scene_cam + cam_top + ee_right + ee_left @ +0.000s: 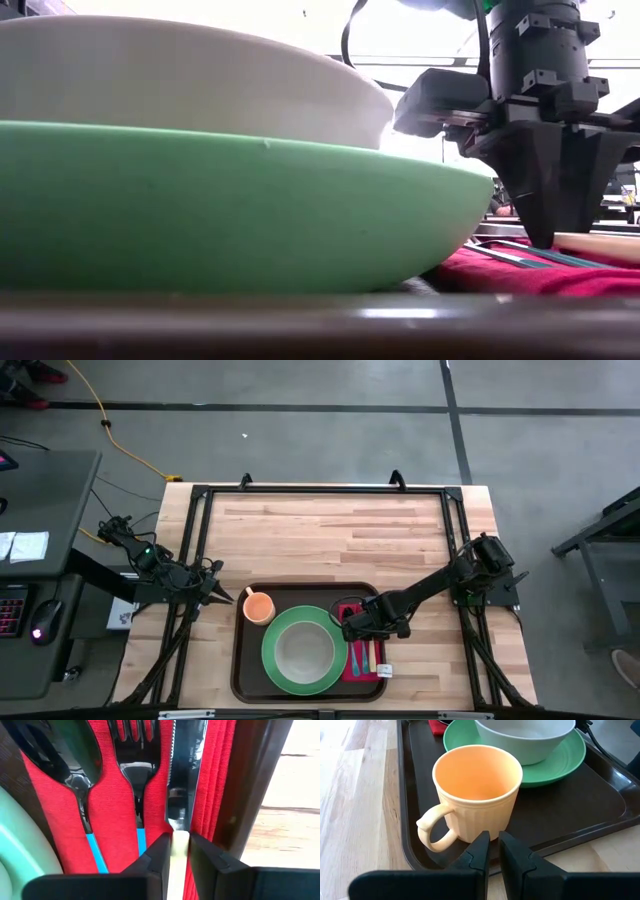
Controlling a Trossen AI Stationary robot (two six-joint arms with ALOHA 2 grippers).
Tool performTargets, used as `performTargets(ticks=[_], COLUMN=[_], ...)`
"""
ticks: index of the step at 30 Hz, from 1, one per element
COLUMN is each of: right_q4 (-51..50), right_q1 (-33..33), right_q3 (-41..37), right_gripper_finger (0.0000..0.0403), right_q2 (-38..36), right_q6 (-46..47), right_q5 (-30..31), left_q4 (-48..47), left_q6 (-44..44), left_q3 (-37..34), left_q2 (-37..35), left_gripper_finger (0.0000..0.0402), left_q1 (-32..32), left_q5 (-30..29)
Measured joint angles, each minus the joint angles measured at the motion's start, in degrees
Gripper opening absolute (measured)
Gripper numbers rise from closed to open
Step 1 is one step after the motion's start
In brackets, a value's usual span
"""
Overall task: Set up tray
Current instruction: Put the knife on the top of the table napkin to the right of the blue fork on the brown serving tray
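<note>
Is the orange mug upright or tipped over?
Upright: the mug stands on its base on the tray, open mouth up, handle to the side, and looks empty.
</note>
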Motion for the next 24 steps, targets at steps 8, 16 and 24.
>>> performTargets(ticks=[8, 16, 24], right_q4=[-0.26, -0.24, 1.78], right_q1=[-0.87, -1.05, -1.03], right_q3=[0.0, 0.0, 0.0], right_gripper_finger=[0.0064, 0.0077, 0.0079], right_q2=[-0.02, -0.02, -0.22], right_q6=[-0.05, -0.26, -0.46], right_q5=[-0.82, -2.41, -3.14], left_q4=[-0.03, -0.08, -0.25], left_q6=[0.0, 0.02, 0.02], left_q3=[0.0, 0.0, -0.01], left_q2=[0.0, 0.01, 0.01], left_gripper_finger=[0.0072, 0.0072, 0.0072], left_q1=[0.0, 0.0, 0.01], left_q5=[0.04, 0.32, 0.28])
